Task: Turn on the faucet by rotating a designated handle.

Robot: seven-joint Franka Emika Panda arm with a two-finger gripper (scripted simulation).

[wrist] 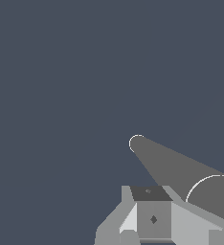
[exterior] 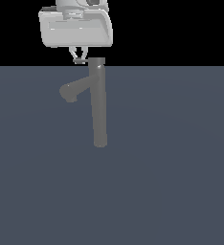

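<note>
Faucet (exterior: 99, 105) first: we see a tall, slim grey column standing on the flat dark ground (exterior: 181, 167), a little to the exterior view's left of centre, with its thicker angled spout (exterior: 73, 90) branching off toward that same left side. Our gripper (exterior: 79, 58) hangs directly above, its fingertips drawn close together just beside the top cap on the exterior view's left. They look closed, with no rod between them.

From the wrist view, the column (wrist: 176, 170) runs away below the fingers (wrist: 152, 217), confirming we sit over the top.

We judge the faucet rigid and fixed, so it will not give or tip. The handle should be stiff, smooth metal, light to swing but slippery. We would take it near its outer end, squarely between the pads, and push around the column's axis rather than downward.
</note>
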